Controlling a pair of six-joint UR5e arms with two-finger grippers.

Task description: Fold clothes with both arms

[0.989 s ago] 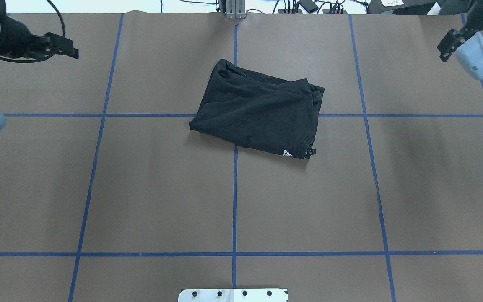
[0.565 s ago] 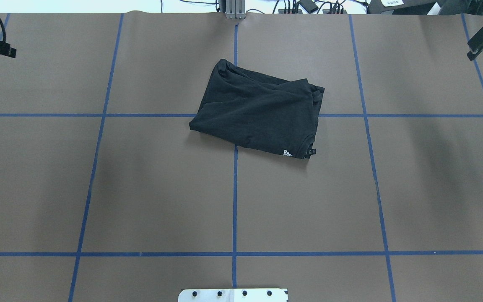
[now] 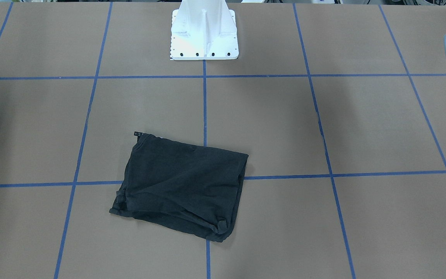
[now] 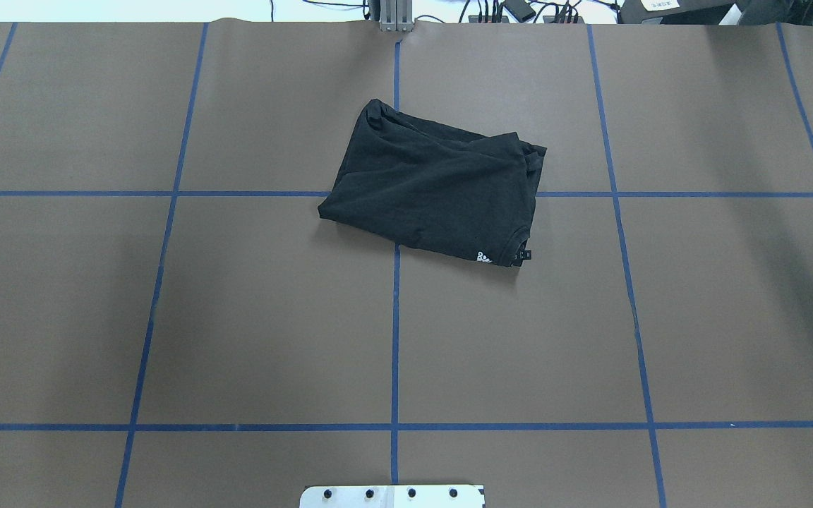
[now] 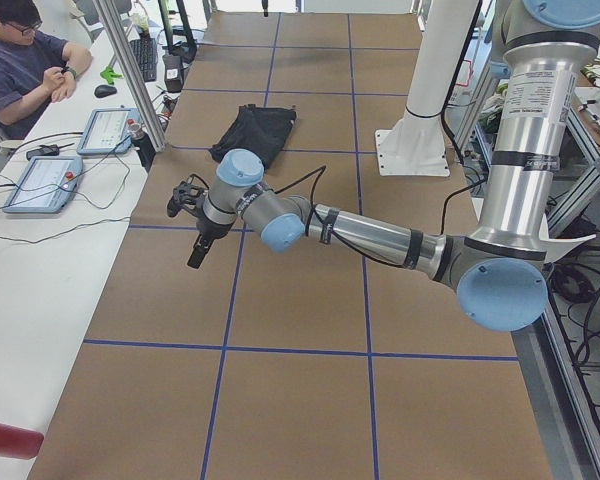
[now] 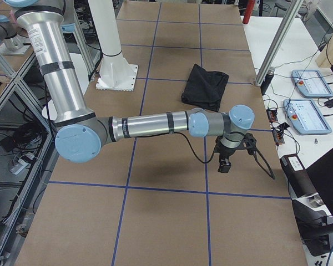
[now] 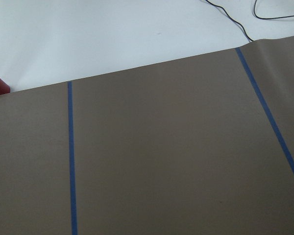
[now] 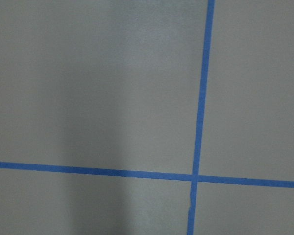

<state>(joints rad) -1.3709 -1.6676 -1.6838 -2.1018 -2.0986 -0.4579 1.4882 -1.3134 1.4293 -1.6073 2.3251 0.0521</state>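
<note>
Closest to the robot is its white metal base plate (image 4: 392, 496). In front of it lies the wide brown table with blue tape lines (image 4: 237, 317). Out at the two ends of the table, the long grey left arm (image 5: 370, 235) and the long grey right arm (image 6: 150, 124) stretch low over bare table. The black left tool (image 5: 188, 205) and the black right tool (image 6: 226, 158) hang there, well apart from the cloth. Both tools are open. A second ago both tools peeked in at the far corners of the top view, and now they are gone from it. Farther out, past the middle of the table, the black short-sleeved T-shirt (image 4: 435, 190) lies folded in a small, slightly lumpy block. It has not moved. I think the folding is done and the arms are backing off.
</note>
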